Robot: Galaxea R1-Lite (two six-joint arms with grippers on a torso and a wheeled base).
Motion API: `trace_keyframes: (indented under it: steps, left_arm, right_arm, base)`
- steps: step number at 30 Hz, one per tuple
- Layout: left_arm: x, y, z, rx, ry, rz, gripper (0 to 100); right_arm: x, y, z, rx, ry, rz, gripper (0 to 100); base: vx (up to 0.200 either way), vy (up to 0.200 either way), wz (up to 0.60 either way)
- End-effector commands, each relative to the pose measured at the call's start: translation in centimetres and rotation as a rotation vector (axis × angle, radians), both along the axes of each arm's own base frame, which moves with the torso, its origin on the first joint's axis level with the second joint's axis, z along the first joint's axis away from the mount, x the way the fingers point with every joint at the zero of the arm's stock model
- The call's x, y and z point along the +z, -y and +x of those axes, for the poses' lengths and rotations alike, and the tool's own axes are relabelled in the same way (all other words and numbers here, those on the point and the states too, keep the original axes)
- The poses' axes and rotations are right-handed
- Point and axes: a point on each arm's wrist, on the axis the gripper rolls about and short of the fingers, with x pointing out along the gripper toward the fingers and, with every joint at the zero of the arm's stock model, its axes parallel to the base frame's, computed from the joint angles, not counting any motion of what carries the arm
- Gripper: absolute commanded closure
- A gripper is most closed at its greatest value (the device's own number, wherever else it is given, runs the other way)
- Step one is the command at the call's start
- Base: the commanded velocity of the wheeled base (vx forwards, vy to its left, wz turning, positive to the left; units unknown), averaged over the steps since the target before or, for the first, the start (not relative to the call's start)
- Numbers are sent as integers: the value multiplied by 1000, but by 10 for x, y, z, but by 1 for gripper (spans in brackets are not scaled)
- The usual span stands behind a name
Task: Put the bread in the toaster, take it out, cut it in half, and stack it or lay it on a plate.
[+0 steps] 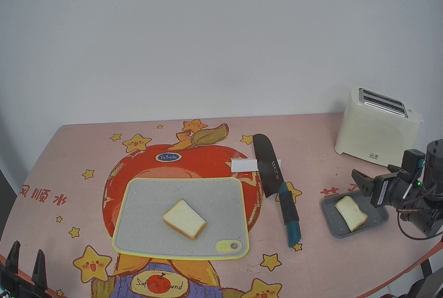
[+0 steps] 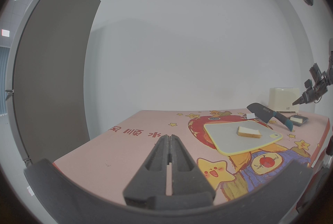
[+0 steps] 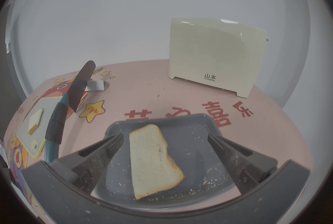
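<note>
right gripper (image 1: pixel 362 181) wide above bread half (image 1: pixel 351 213) on plate (image 1: pixel 376 216); left gripper (image 2: pixel 169 138) partly open. we judge plating underway; next, probably, fetch other half (image 1: pixel 184 219) off board (image 1: pixel 138 202).

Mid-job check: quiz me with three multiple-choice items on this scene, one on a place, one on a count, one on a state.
1. Where is the knife?
A. Right of the board
B. On the board
C. In the tray

2. How many pieces of bread are out?
A. One
B. Two
C. Three

3. The right gripper is:
A. Open
B. Shut on bread
C. Shut on the knife

Answers:
1 A: the knife lies just off the board's right edge.
2 B: one piece is on the board, another is in the tray.
3 A: its fingers are spread wide by the tray, holding nothing.
</note>
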Motion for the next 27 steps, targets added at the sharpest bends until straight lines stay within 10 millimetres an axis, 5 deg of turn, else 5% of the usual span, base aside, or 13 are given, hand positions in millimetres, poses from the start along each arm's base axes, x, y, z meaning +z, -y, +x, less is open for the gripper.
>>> trace_keyframes:
  steps: [1, 20, 27]
  left_arm:
    - [-5, 0, 0, 1, 0, 0, 0]
    - [-5, 0, 0, 2, -2, -2, 0]
    - [-5, 0, 0, 2, -2, -2, 0]
  right_arm:
    - [3, 1, -2, 1, 14, 8, 0]
    - [0, 1, -2, 4, 1, 3, 0]
    - [-1, 1, -2, 6, -2, 0, 0]
  base:
    - [0, 0, 0]
    - [0, 0, 0]
    - [0, -200, 0]
